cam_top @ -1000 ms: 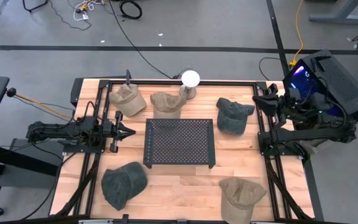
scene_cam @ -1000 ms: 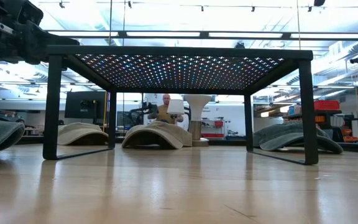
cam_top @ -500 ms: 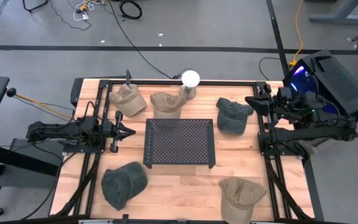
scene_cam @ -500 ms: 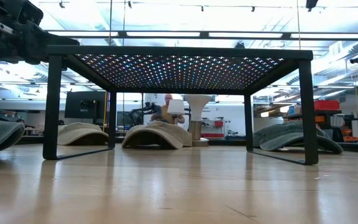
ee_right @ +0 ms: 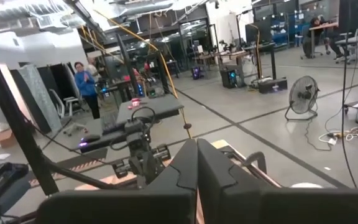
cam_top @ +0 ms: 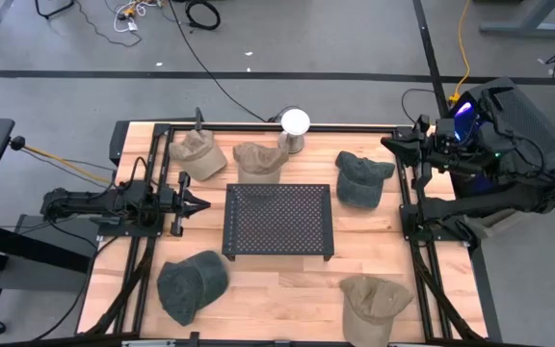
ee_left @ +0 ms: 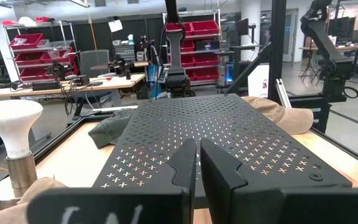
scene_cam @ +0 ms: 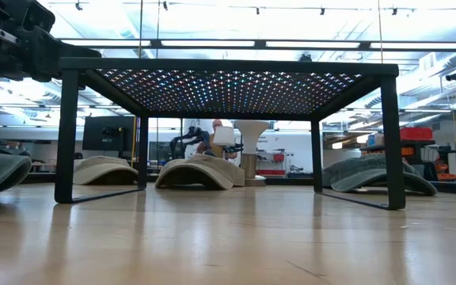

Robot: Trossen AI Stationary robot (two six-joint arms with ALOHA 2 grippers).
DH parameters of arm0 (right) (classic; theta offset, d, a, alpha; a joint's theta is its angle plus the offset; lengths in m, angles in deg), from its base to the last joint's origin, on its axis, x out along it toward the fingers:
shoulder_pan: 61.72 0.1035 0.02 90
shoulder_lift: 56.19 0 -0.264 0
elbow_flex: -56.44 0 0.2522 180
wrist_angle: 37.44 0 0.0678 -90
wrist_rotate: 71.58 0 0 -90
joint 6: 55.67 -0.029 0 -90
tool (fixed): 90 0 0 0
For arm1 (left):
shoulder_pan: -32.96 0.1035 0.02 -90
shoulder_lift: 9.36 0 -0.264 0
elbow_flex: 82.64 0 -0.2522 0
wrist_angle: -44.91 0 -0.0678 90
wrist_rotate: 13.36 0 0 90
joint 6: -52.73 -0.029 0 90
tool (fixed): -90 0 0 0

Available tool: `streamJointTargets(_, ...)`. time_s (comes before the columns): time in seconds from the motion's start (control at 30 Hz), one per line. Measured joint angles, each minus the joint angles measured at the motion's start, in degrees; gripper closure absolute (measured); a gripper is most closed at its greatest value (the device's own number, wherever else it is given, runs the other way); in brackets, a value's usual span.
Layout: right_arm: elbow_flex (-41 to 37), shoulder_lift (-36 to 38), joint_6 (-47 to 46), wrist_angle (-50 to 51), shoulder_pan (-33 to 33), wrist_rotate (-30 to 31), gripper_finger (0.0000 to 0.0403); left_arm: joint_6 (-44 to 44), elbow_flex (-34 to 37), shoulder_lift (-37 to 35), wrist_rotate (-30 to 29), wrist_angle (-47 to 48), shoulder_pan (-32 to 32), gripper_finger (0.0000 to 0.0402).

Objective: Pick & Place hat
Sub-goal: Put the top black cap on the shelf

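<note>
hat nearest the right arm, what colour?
Dark grey-green hat; high view shows it best.

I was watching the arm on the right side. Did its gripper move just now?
Yes. In the high view, the right gripper first swung toward the dark green cap, then moved toward the table's far edge, ending higher up the picture than a second ago.

A robotics lab or workshop. Metal shelving with red storage bins (ee_left: 194, 28) lines a wall, cluttered workbenches (ee_left: 61, 87) hold cables and equipment, a floor fan (ee_right: 303, 99) stands on bare concrete, ducts and strip lights (scene_cam: 212, 43) run overhead, and a person (ee_right: 89, 84) stands beyond.
</note>
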Motion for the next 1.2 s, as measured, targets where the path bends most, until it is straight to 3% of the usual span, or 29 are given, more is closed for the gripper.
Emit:
streamJointTargets(0.83,2.4,-12.0,6.0,1.6,0.0,0.0,0.0399,0.0,0.0,0.0,0.0,0.0,0.0,0.0372)
streamJointTargets(1.2,2.4,-15.9,7.3,1.6,0.0,4.7,0.0399,0.0,0.0,0.0,0.0,0.0,0.0,0.0372)
